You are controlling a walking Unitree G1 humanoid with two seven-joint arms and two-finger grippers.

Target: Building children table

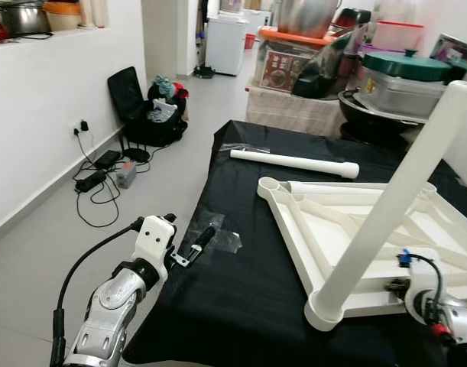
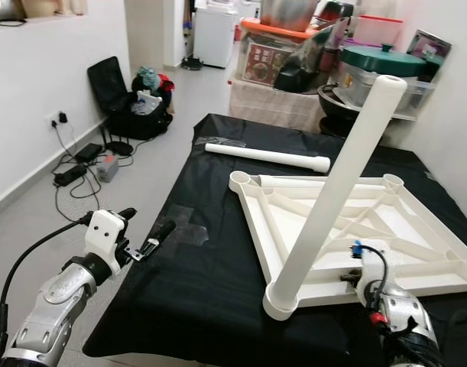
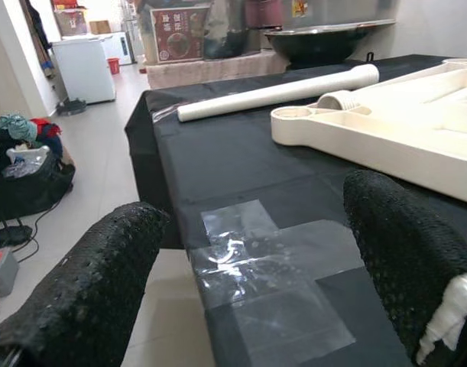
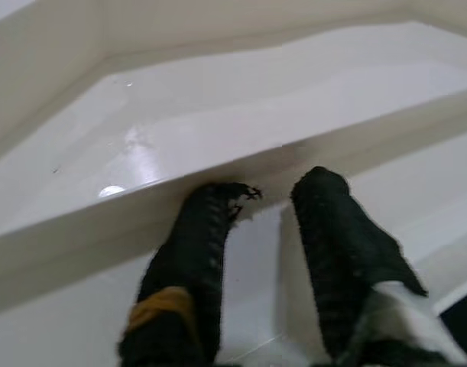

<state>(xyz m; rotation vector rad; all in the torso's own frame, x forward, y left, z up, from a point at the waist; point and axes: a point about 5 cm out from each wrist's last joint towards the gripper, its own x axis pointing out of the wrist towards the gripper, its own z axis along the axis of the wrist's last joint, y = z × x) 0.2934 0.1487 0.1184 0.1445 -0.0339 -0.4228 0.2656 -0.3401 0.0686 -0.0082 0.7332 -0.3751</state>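
White plastic made up the whole job: the upturned tabletop (image 2: 355, 229) lay ribs-up on the black-covered worktop (image 2: 218, 290); one leg (image 2: 332, 191) stood in the near corner socket, leaning slightly rather than dead upright; a second leg (image 2: 267, 156) lay loose on the cloth just beyond the tabletop's far edge, apart from it.

The right pincer (image 4: 256, 206) was low at the near edge of the tabletop, just beside the standing leg's foot; its two black fingers (image 4: 191, 252) were parted a little and touched a rib, gripping nothing that I could see. The left pincer (image 2: 145, 245) hovered at the left edge of the worktop above some patches of clear tape (image 3: 256, 267); its fingers were spread wide and empty, well apart from the loose leg.

By my judgement the step in hand was steadying the tabletop now that the fitted leg stood in its socket, with the loose leg to be fetched after. To do it well, the right pincer should press down on the rim close to the socket so the light moulding does not slide on the cloth; the loose leg should be brought square to its socket before any force goes in; a tilted push could jam it or tip the tabletop. The left arm would need a long reach across to the spare leg.
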